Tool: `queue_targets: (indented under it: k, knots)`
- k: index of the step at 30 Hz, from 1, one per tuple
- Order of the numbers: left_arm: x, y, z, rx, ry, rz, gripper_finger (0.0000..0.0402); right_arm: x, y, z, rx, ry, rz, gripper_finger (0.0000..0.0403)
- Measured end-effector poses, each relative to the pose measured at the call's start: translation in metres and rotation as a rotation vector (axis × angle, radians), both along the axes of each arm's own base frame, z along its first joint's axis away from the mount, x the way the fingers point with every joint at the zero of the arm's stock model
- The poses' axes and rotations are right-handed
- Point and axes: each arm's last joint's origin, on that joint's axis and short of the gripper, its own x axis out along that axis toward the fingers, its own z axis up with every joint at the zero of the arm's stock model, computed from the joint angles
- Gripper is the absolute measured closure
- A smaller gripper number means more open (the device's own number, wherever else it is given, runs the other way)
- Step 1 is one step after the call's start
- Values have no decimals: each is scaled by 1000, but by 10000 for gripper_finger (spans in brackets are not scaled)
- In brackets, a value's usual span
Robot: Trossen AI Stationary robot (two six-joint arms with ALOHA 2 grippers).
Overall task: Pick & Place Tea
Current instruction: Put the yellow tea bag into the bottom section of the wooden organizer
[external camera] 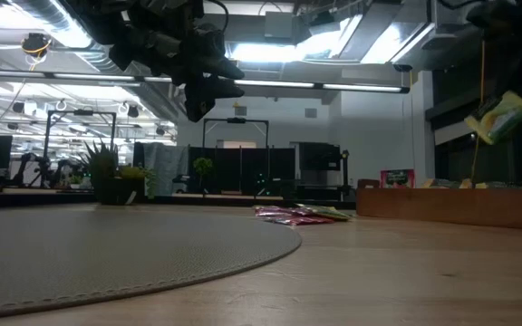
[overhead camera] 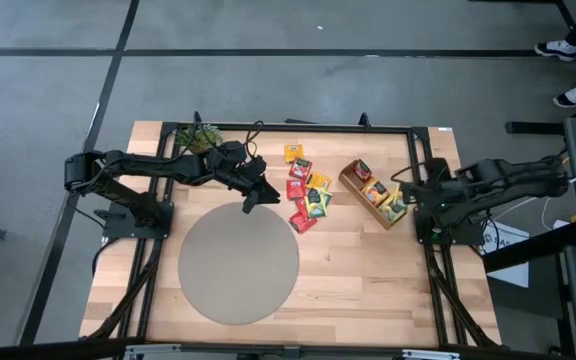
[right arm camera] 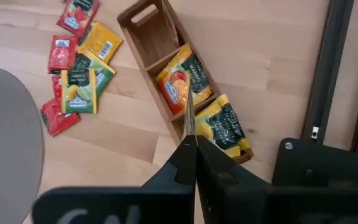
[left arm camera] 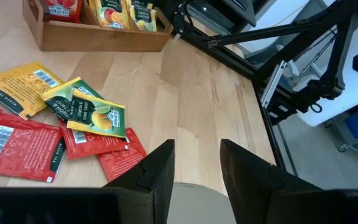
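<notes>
Several loose tea sachets [overhead camera: 308, 196], red, yellow and green, lie flat on the wooden table beyond the round grey mat [overhead camera: 238, 262]. A wooden divided tray [overhead camera: 353, 178] to their right holds more sachets [right arm camera: 179, 81]. My left gripper [left arm camera: 197, 158] hovers open over the mat's far edge [overhead camera: 251, 203], next to the pile, with nothing between its fingers. My right gripper [right arm camera: 189, 144] is above the tray's near end, shut on a yellow-green sachet [external camera: 497, 118]. My right gripper pinches the yellow-green sachet between its two shut fingers. The wrist view shows it edge-on as a thin strip [right arm camera: 189, 127] sticking out past the fingertips. The fingers slant down from above. The sachet hangs tilted, lifted clear above the tray [external camera: 442, 204].
A small potted plant [overhead camera: 200, 135] stands at the table's far left corner, behind my left arm. The black frame rails [right arm camera: 328, 74] run along the table's right edge. Bare wood lies between the mat and the tray.
</notes>
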Motion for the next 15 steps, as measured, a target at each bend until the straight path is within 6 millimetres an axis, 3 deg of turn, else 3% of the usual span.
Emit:
queue_targets:
  k: [5,15]
  knots:
    - [0,0,0,15,-4,-6,276,-2,-1,4,-7,8,7,398]
    - [0,0,0,16,-4,-7,276,18,4,-23,-36,140,2,398]
